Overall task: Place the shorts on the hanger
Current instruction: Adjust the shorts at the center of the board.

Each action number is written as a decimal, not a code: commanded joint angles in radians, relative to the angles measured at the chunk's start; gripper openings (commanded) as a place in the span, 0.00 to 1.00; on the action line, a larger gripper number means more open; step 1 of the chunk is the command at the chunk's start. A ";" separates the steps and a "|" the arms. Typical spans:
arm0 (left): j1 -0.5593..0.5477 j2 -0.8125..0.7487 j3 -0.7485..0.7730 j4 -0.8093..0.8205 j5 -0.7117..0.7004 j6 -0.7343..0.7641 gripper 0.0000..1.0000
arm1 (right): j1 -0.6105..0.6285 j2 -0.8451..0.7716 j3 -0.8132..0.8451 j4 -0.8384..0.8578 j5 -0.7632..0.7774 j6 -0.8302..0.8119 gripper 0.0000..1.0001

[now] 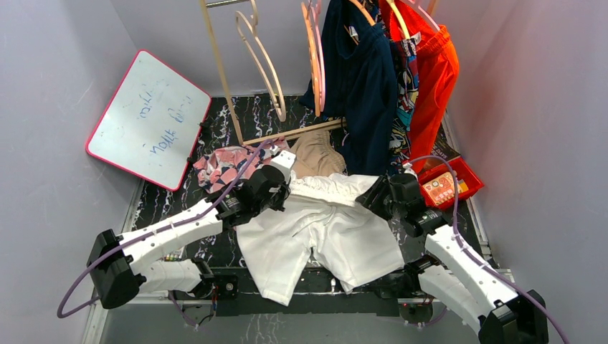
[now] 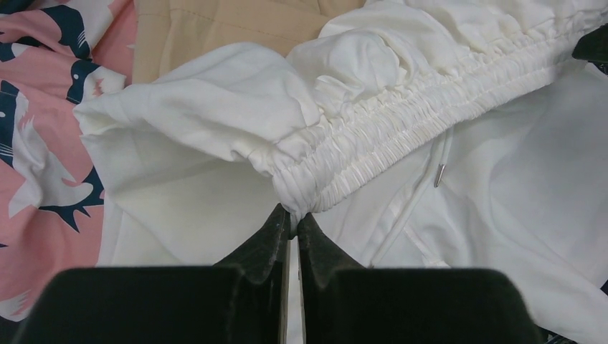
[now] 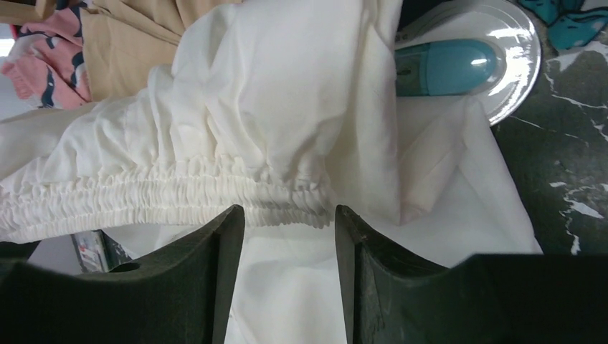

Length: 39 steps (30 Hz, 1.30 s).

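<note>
My left gripper is pinched tight on the waistband of the white shorts at its 9 o'clock end. My right gripper stands parted at 3 o'clock. The shorts lie mid-table, and the beige hanger hangs at 12 o'clock.

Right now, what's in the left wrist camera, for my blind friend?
The left tool is pinched shut on the gathered waistband of the white shorts. A drawstring lies beside it; tan shorts and a pink patterned garment lie behind.
</note>
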 commanded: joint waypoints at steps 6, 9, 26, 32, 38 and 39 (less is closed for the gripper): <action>-0.004 -0.095 -0.004 0.012 -0.011 -0.036 0.00 | -0.005 0.074 -0.010 0.197 -0.099 0.038 0.29; -0.003 -0.136 0.016 -0.009 -0.016 -0.041 0.00 | -0.007 0.039 0.046 0.183 -0.104 -0.016 0.08; -0.003 -0.573 0.296 -0.156 0.141 -0.025 0.00 | -0.007 -0.135 0.680 -0.063 -0.296 -0.374 0.00; -0.003 -0.536 0.211 -0.173 0.147 -0.095 0.00 | -0.008 -0.203 0.328 0.161 -0.476 -0.141 0.38; -0.003 -0.412 0.104 -0.126 0.090 -0.143 0.00 | 0.010 -0.189 0.122 0.261 -0.596 -0.063 0.55; -0.004 -0.392 0.101 -0.122 0.079 -0.145 0.00 | 0.022 -0.192 0.099 0.254 -0.582 -0.073 0.56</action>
